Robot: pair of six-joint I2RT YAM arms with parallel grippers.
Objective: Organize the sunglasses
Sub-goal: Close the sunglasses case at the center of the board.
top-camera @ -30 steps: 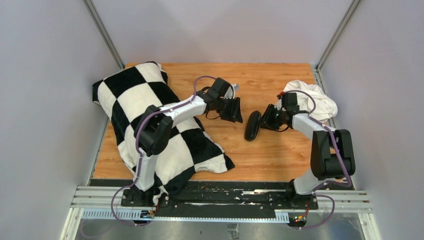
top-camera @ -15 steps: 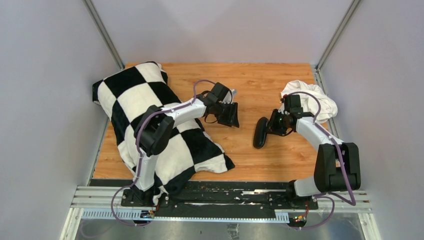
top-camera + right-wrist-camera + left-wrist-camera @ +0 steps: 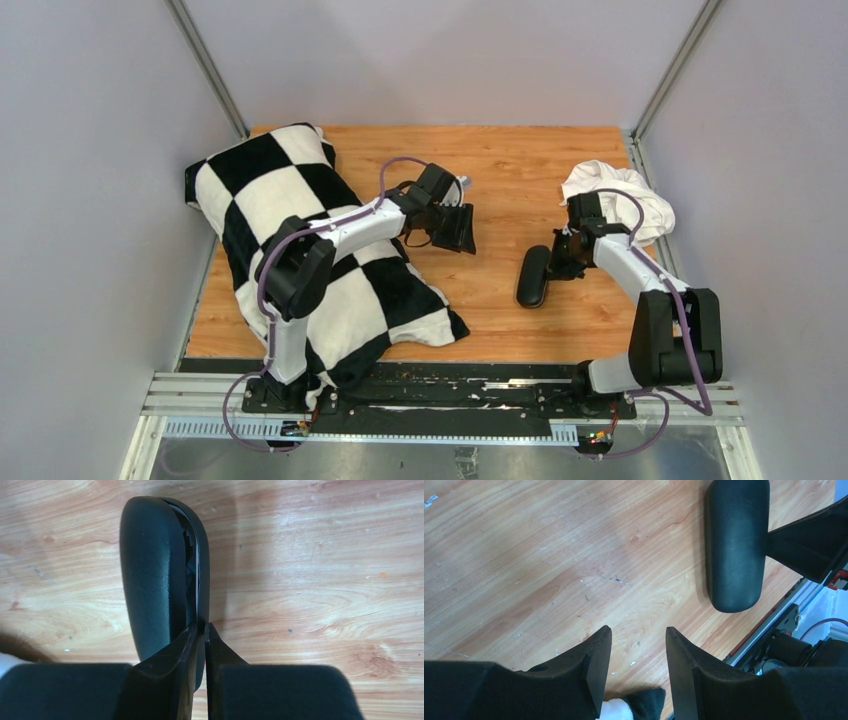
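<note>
The black oval case [image 3: 533, 277] is on the wooden table right of centre, standing on its side and slightly ajar [image 3: 152, 570]. My right gripper [image 3: 556, 265] is shut on the thin edge of one shell of the case [image 3: 205, 626]. The sunglasses are not in view; only a dark gap shows between the case's shells. My left gripper [image 3: 460, 232] is open and empty, hovering over bare wood left of the case [image 3: 638, 635]. The case also shows at the top right of the left wrist view [image 3: 736, 545].
A black-and-white checkered cloth [image 3: 290, 230] covers the left side of the table, under the left arm. A crumpled white cloth [image 3: 625, 195] lies at the back right. Grey walls close in both sides and the back.
My right gripper has pulled the black case to the right and nearer to the arm bases. My left gripper has drawn back slightly to the left, still open.
</note>
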